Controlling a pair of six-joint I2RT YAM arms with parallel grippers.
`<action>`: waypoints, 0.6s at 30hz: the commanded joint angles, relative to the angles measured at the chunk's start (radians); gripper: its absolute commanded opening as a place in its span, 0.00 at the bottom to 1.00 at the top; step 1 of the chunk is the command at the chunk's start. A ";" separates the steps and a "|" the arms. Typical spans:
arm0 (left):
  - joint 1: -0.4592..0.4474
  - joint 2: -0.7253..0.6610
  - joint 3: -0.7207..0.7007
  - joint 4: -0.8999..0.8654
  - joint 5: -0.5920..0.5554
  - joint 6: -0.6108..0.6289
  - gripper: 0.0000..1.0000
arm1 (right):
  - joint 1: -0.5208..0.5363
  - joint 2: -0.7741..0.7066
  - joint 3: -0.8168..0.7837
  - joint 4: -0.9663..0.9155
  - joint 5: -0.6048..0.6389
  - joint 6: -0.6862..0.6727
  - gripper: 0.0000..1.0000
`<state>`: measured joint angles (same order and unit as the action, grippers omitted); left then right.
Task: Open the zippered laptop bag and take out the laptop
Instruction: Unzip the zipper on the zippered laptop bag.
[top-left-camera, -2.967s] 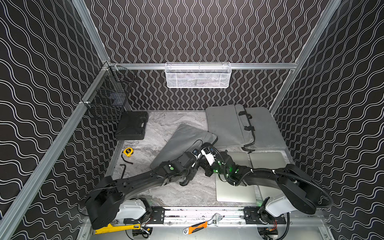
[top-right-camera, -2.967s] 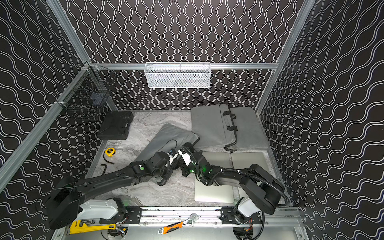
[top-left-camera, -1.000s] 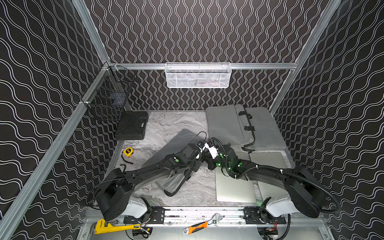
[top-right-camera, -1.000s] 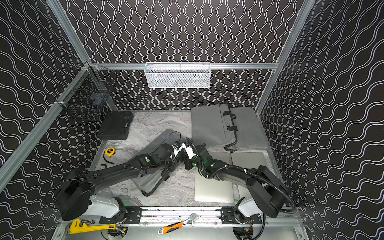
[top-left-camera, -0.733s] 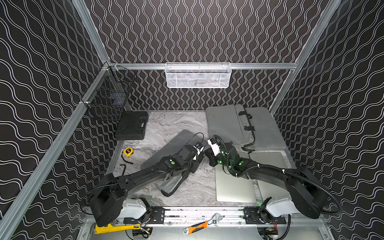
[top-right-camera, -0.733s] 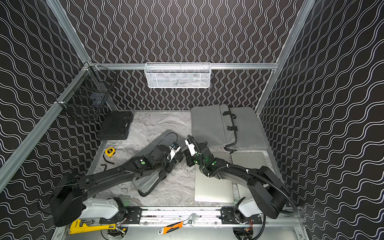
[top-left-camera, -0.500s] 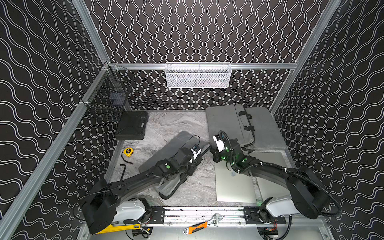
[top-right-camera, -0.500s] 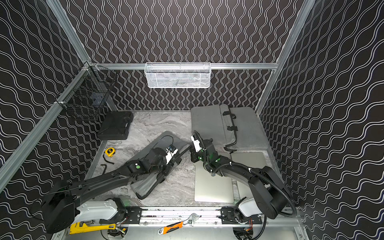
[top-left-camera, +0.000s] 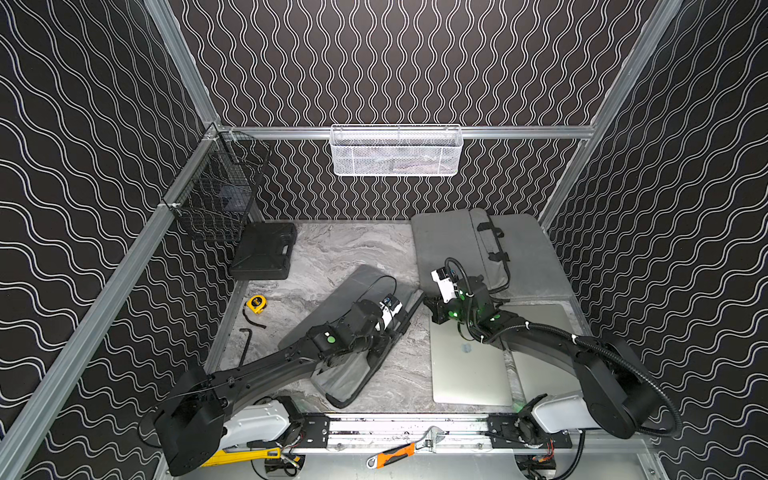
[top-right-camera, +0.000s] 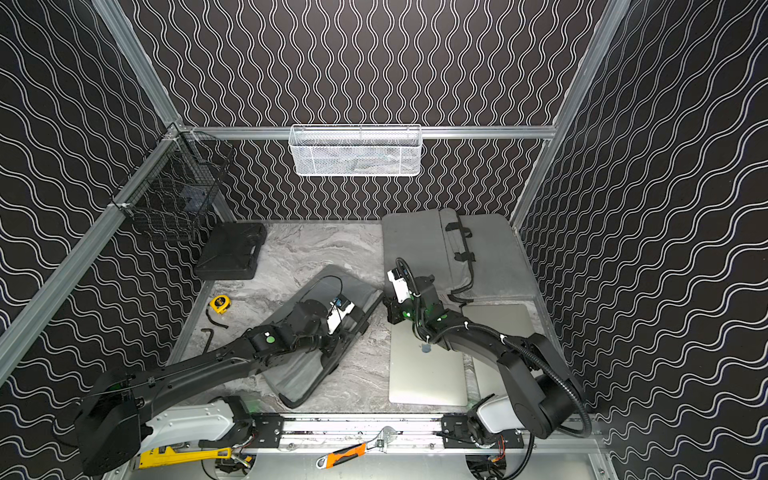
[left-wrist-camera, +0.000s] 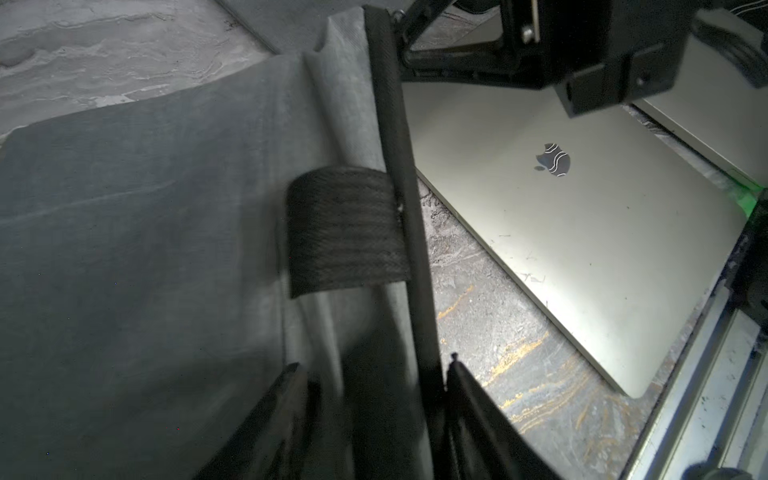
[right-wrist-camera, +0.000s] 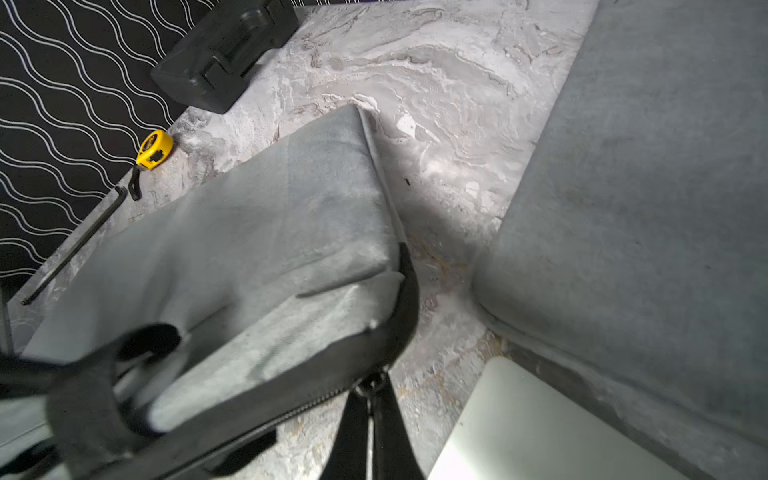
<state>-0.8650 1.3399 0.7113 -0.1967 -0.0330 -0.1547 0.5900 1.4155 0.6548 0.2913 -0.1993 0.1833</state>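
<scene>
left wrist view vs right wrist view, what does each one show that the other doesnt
Only the left wrist view: the laptop's logo and the left gripper, jaws apart over the bag's edge. Only the right wrist view: the tape measure, black case, hex key and the zipper pull clamped in the right gripper. Both: the grey laptop bag, the silver laptop and the marble table.

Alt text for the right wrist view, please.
The right gripper is shut on the zipper pull near a corner of the grey laptop bag, which lies on a marble table. A second grey bag and the corner of a silver laptop lie beside it; a yellow tape measure and black case sit beyond.
</scene>
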 joint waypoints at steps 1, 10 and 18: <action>0.000 0.016 0.052 -0.009 -0.012 -0.004 0.64 | 0.028 -0.026 -0.012 0.111 -0.012 -0.011 0.00; 0.012 0.195 0.226 -0.022 -0.004 0.039 0.62 | 0.072 -0.062 -0.026 0.050 -0.037 -0.022 0.00; 0.018 0.292 0.286 0.019 0.047 0.045 0.35 | 0.075 -0.101 -0.025 -0.003 -0.023 -0.046 0.00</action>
<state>-0.8494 1.6157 0.9813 -0.2222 -0.0128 -0.1265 0.6640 1.3277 0.6220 0.2569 -0.2207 0.1619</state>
